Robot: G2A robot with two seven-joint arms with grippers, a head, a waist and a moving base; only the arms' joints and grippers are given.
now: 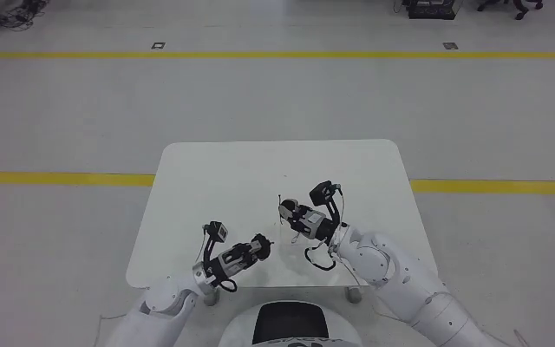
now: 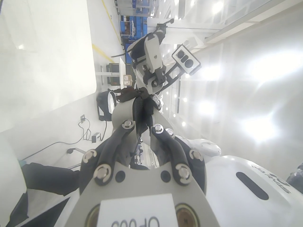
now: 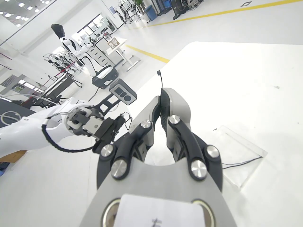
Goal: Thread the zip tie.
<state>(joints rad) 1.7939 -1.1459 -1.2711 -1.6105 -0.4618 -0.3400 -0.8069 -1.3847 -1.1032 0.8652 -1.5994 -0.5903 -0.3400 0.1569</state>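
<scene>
The black zip tie [image 3: 161,82] is sticking out past the tips of the right gripper [image 3: 161,100], which is clamping its strap above the worktop [image 3: 236,72]. Its long axis is running roughly across the fingers [image 3: 174,105], head end leading, away from the robot. The left gripper [image 3: 117,124] is moving nearby, pinched closed on something indiscernible. Clean threading is likely requiring the tail squared to the head's slot before feeding.
</scene>
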